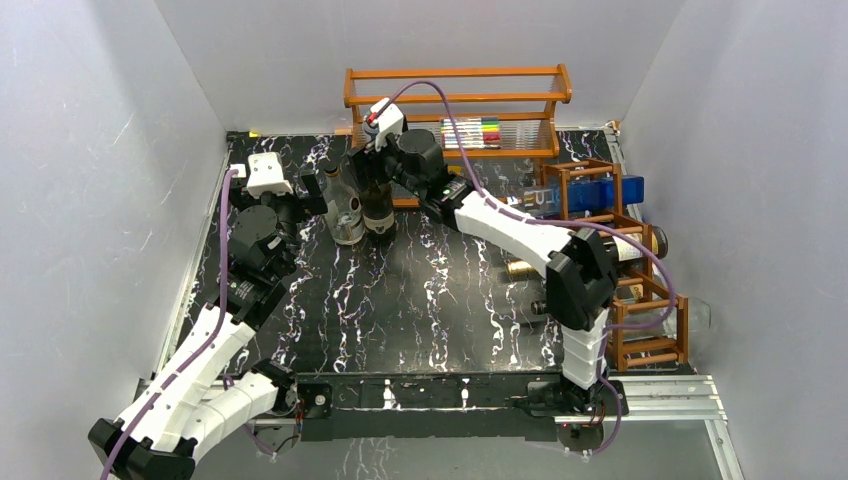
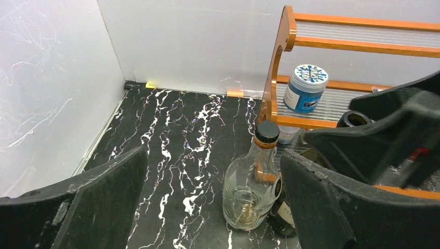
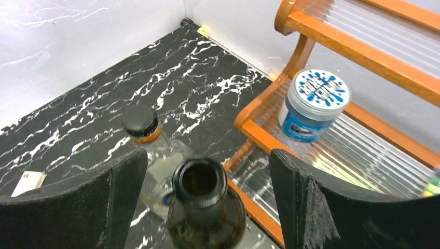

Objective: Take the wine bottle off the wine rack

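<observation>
The right gripper (image 3: 207, 163) stood spread wide around the open mouth of the upright dark wine bottle (image 3: 206, 220), with a gap on either side. A clear bottle (image 3: 141, 127) and the orange shelf (image 3: 254, 132) edge sat just beside.

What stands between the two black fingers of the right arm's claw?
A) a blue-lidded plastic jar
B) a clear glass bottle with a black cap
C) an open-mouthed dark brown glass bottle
C: the open-mouthed dark brown glass bottle stands upright inside the open right gripper, touching neither finger.
</observation>
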Motion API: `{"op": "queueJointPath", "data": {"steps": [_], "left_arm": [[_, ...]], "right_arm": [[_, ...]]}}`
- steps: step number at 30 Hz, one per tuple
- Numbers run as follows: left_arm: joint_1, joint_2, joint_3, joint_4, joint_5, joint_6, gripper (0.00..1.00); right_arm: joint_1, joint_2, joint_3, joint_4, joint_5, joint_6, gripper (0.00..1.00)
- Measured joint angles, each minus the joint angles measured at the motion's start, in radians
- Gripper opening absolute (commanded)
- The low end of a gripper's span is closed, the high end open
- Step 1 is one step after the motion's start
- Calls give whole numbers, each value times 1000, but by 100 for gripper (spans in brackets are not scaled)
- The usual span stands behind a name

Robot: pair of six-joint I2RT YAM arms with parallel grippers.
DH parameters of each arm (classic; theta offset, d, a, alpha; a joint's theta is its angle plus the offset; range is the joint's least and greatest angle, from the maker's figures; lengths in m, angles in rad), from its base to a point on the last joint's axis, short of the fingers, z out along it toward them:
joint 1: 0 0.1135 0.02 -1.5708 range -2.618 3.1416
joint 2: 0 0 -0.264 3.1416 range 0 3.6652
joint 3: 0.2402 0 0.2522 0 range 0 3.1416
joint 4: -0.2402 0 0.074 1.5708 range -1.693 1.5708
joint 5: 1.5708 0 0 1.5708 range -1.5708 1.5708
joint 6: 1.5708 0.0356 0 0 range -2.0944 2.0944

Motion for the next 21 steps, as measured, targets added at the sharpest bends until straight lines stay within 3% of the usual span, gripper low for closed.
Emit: {"op": "queueJointPath", "data": {"steps": [4, 12, 15, 21], "left_arm": [[1, 1, 0, -1, 7, -4, 98], [1, 1, 0, -6, 17, -10, 98], [1, 3, 0, -8, 18, -13, 98], [1, 31, 0, -11, 18, -18, 98]], "right_arm": [[2, -140, -71, -83, -9, -15, 98], [13, -689, -431, -302, -18, -85, 98], [13, -870, -554, -470, 3, -106, 98], [13, -1034, -574, -806, 86, -145, 98]]}}
